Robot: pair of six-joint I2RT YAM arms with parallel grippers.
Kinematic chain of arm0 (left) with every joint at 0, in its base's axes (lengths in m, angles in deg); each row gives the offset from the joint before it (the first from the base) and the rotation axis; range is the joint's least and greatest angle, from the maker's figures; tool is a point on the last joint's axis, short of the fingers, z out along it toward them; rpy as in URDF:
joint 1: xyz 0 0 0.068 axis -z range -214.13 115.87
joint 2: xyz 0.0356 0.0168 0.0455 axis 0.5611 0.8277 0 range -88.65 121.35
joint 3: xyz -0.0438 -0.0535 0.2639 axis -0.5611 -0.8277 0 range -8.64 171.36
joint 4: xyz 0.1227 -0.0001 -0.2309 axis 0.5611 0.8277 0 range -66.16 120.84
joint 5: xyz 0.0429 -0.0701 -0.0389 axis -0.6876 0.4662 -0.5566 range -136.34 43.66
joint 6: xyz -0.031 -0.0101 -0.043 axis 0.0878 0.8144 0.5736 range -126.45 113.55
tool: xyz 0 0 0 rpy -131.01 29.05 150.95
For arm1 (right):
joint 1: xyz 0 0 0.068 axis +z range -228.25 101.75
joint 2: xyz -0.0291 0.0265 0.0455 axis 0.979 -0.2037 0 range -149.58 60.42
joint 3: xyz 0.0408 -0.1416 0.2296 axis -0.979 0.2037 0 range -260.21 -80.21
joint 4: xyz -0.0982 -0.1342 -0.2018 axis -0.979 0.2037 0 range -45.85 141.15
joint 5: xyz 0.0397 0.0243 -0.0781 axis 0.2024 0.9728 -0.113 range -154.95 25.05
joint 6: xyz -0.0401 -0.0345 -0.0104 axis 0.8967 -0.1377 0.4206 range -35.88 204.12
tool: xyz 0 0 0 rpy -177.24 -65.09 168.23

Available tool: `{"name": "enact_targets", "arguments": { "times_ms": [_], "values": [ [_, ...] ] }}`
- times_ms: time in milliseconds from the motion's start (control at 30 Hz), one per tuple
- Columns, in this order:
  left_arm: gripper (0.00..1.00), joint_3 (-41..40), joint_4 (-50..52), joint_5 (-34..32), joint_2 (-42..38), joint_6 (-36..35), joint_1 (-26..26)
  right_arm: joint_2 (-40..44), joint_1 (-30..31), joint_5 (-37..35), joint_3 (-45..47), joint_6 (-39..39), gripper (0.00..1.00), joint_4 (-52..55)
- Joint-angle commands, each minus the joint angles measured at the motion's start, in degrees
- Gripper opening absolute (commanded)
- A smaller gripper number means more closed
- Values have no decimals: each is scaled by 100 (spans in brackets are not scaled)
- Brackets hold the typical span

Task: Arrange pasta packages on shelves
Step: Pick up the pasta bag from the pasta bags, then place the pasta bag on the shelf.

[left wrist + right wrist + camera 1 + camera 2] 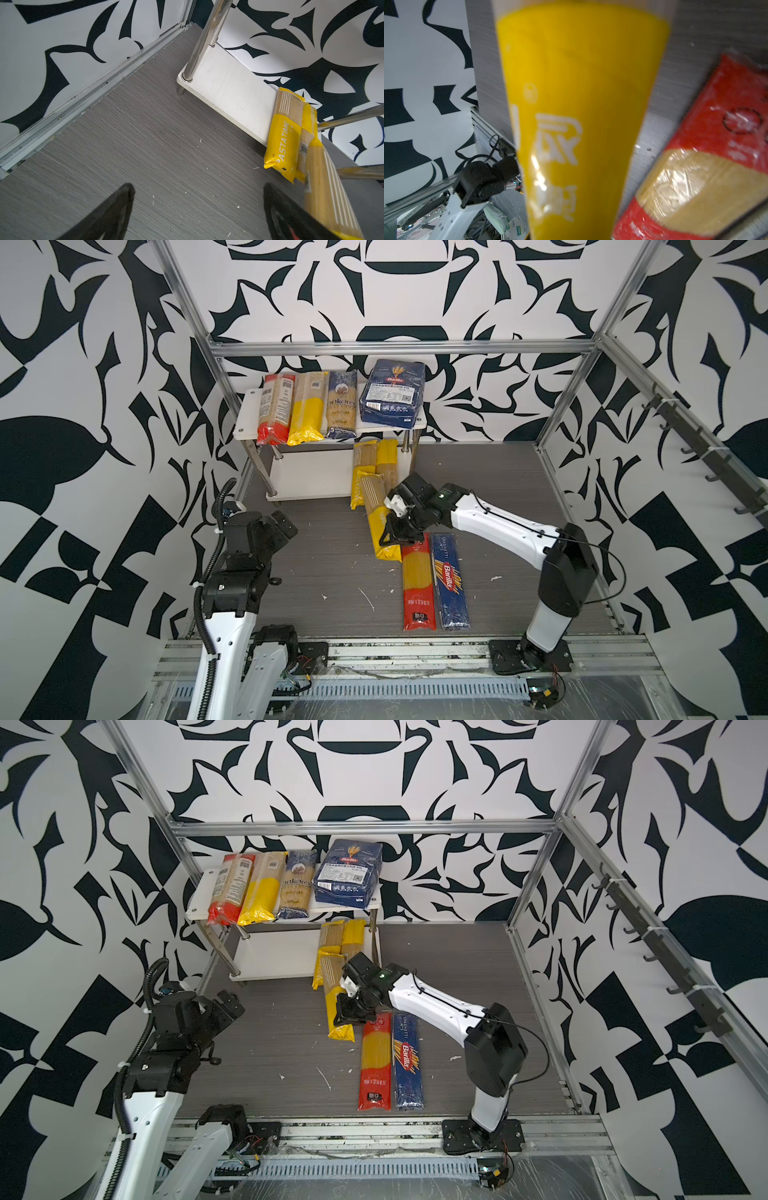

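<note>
Gripping the yellow spaghetti pack [374, 502] crosswise in closed right fingers [390, 534], long axis aimed beyond them at the lower shelf [307, 477]. With left fingers [116, 209] spread, empty, much farther away.

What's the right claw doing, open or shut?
Shut: the right claw clamps a yellow pack, which fills the right wrist view.

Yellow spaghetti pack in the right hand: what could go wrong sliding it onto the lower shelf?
The right hand grips the long yellow spaghetti pack near one end, so its far end may sag or swing. That end lies right by the two yellow packs overhanging the lower white shelf board; pushing could shove them off.
</note>
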Motion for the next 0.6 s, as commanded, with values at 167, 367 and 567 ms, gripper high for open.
{"name": "enact_targets", "arguments": {
  "times_ms": [167, 367, 567],
  "values": [
    [99, 257, 253, 192, -85, -149, -18, -1156, -69, 651, -2261, 333, 0, -874],
    [99, 466, 346, -32, -87, -326, -18, -2125, -181, 618, -3680, 531, 0, -646],
    [99, 528, 191, 134, -18, -430, -18, -3029, -271, 671, -5021, 408, 0, -608]
  ]
}}
